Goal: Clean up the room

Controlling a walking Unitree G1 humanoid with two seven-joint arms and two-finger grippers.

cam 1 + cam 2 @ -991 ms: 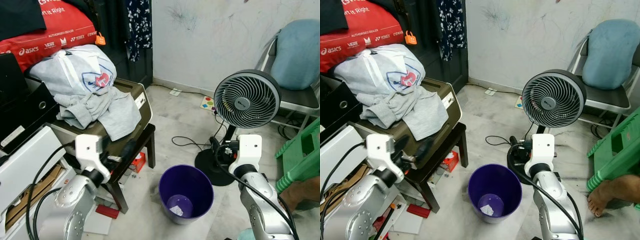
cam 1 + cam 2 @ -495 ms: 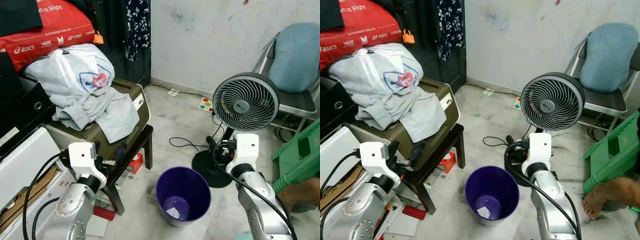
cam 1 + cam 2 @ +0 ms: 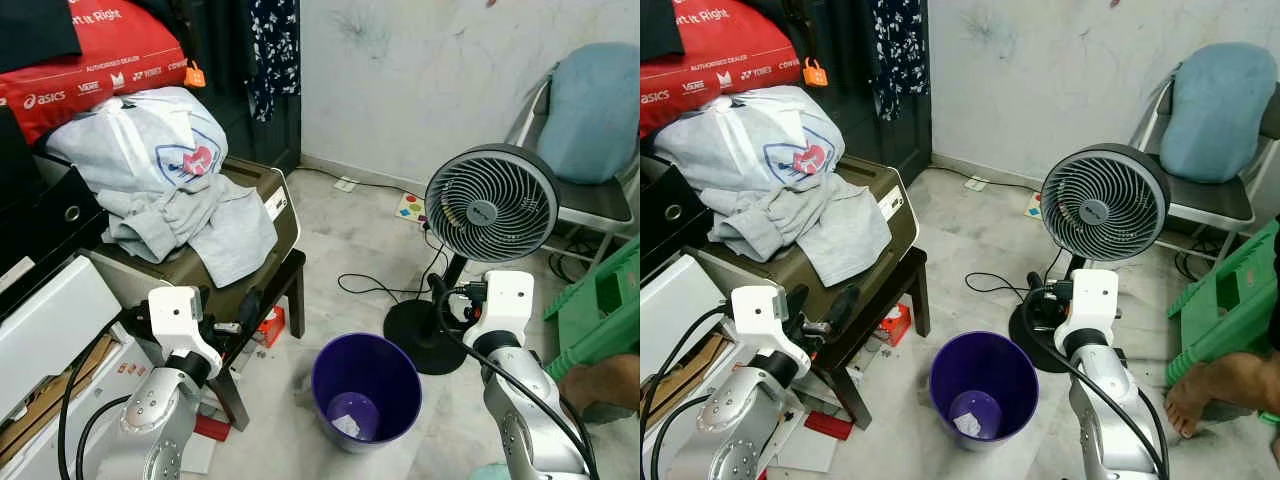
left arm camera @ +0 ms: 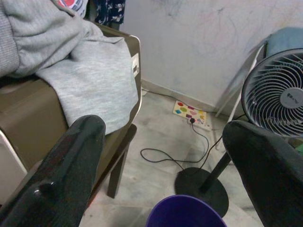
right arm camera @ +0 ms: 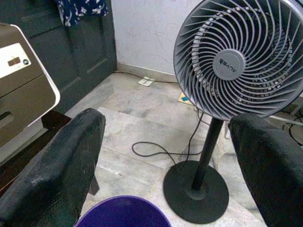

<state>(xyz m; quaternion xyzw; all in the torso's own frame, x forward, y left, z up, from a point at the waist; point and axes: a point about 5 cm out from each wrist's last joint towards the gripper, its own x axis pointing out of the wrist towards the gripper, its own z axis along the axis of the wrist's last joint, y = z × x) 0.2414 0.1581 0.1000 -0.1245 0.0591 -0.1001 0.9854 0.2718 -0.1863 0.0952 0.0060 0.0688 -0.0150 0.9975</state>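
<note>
While both tools, left (image 4: 161, 156) and right (image 5: 165, 156), gape wide and empty, reaching down could tip the purple bin (image 3: 366, 390) or snag the fan cable (image 3: 375, 287).

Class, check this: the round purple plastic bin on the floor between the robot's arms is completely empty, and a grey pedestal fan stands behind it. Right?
Not quite. The round purple plastic bin is not empty: the left eye view shows a small pale scrap lying in its bottom. The grey pedestal fan does stand behind it.
</note>
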